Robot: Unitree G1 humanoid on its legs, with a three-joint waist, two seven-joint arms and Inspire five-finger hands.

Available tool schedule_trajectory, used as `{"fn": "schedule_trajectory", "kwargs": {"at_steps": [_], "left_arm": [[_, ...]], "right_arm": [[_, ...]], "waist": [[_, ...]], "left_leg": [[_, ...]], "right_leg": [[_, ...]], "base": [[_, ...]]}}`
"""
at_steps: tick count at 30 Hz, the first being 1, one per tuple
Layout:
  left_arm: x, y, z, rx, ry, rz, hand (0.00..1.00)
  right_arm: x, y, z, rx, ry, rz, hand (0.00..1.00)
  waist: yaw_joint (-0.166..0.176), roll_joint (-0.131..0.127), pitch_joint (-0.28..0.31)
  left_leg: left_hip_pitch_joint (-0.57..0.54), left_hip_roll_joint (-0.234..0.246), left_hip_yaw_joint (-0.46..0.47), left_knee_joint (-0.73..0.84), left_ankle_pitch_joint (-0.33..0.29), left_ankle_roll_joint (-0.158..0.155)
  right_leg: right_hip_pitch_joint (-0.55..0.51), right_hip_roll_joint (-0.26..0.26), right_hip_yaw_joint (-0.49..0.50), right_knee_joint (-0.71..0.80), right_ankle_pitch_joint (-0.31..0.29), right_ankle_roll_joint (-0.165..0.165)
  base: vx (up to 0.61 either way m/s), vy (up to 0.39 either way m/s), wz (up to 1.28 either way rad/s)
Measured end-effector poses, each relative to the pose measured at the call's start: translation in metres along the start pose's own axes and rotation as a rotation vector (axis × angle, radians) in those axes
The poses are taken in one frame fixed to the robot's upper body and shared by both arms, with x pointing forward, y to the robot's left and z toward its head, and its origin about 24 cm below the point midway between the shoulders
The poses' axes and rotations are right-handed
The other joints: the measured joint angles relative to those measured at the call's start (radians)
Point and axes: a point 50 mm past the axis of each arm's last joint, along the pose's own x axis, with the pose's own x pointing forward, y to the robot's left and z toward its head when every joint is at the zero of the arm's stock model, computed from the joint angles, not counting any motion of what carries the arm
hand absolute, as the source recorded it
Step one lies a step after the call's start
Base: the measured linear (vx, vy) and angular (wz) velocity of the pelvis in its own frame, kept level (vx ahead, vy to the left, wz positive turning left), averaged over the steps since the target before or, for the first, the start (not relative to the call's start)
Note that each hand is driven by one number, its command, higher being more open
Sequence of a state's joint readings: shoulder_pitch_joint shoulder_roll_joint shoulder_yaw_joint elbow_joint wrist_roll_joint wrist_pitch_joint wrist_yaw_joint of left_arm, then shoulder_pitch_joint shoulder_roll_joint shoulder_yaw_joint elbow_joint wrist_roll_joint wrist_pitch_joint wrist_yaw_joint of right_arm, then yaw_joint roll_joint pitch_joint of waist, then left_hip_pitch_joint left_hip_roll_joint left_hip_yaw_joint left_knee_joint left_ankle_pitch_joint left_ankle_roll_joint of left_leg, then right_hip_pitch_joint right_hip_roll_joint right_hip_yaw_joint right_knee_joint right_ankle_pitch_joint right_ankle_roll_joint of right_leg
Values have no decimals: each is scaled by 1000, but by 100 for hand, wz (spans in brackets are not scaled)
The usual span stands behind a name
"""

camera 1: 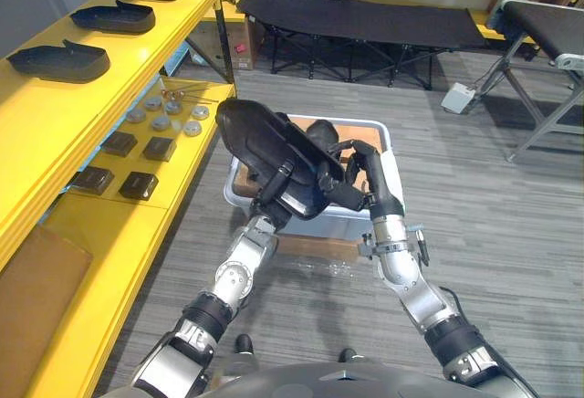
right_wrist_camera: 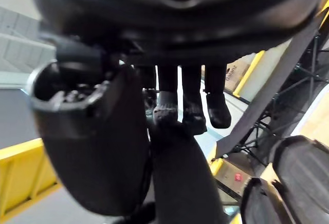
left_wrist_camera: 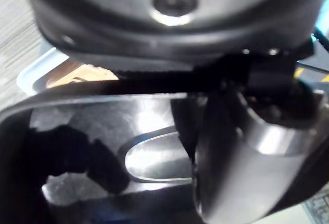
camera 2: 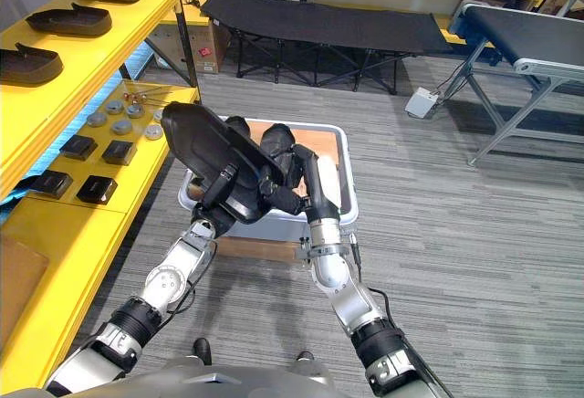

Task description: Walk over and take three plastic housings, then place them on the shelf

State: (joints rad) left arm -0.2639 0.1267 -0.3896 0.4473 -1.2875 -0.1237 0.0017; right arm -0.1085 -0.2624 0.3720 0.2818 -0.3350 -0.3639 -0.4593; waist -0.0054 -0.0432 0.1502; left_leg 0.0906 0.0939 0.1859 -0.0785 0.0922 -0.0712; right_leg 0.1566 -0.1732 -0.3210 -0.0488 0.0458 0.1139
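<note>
Overhead, left hand (camera 1: 272, 199), right hand (camera 1: 368, 190) clasp housing (camera 1: 265, 133); close-up, fingers (right_wrist_camera: 167, 111) touch it.

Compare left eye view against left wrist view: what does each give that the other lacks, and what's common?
Left eye: the yellow shelf carrying three housings, the right hand on the held housing, and a black cot behind. Left wrist: the same housing's glossy inner hollow, very close. Both: the left hand gripping the held housing above the white bin.
</note>
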Motion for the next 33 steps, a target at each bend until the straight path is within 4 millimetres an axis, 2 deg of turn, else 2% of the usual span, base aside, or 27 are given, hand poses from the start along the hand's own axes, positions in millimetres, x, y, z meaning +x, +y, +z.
{"fn": "schedule_trajectory", "kwargs": {"at_steps": [3,7,8,14,20,23,25,28,30,33], "left_arm": [[0,-17,13,239,-95,-15,0],[-4,-32,24,465,-205,-17,0],[-7,-35,28,554,-250,-15,0],[-13,-38,39,842,-431,70,0],[-27,-45,47,1117,-639,136,0],[-37,-30,54,1204,-696,243,0],[-46,-14,60,1221,-701,327,0],[-60,9,69,1178,-691,450,0],[-61,12,71,1131,-688,461,0],[-63,10,76,1091,-711,430,0]], "right_arm": [[-18,15,-12,27,105,63,100],[-17,19,-12,160,163,85,100],[-16,21,-12,247,185,121,100],[-20,33,-10,510,242,213,100],[-30,37,-11,717,269,183,100],[-39,17,-20,840,275,43,100],[-42,-2,-29,842,268,-55,100],[-56,-32,-46,801,287,-183,100],[-65,-37,-52,796,308,-188,100],[-75,-36,-57,797,353,-152,100]], "waist": [[2,0,0],[2,-3,-2],[3,-3,-2],[3,-3,-2],[2,0,-4],[-2,14,-12],[-11,19,-15],[-25,20,-15],[-24,20,-15],[-28,21,-16]], "left_leg": [[0,1,-1,0,0,0],[2,1,-1,0,0,0],[2,1,-1,0,0,0],[2,1,-4,0,0,0],[2,1,-3,-4,-2,-1],[1,2,8,-4,-12,-7],[1,4,17,-4,-14,-8],[-1,5,30,-4,-16,-9],[-1,5,35,-4,-16,-8],[2,5,43,-4,-17,-9]], "right_leg": [[0,0,-1,3,-2,-2],[0,0,0,4,-2,-2],[1,1,0,3,-2,-2],[1,1,-1,3,-2,-2],[-1,1,1,3,-3,-2],[-19,0,15,12,-9,-2],[-22,1,24,13,-10,-2],[-33,1,37,14,-10,-2],[-34,1,43,14,-10,-2],[-36,1,51,14,-10,-2]], "base": [[0,0,0],[0,0,0],[0,0,0],[0,0,0],[0,0,-1],[4,0,-13],[13,-2,-12],[21,-2,-11],[32,5,-10],[13,2,-7]]}}
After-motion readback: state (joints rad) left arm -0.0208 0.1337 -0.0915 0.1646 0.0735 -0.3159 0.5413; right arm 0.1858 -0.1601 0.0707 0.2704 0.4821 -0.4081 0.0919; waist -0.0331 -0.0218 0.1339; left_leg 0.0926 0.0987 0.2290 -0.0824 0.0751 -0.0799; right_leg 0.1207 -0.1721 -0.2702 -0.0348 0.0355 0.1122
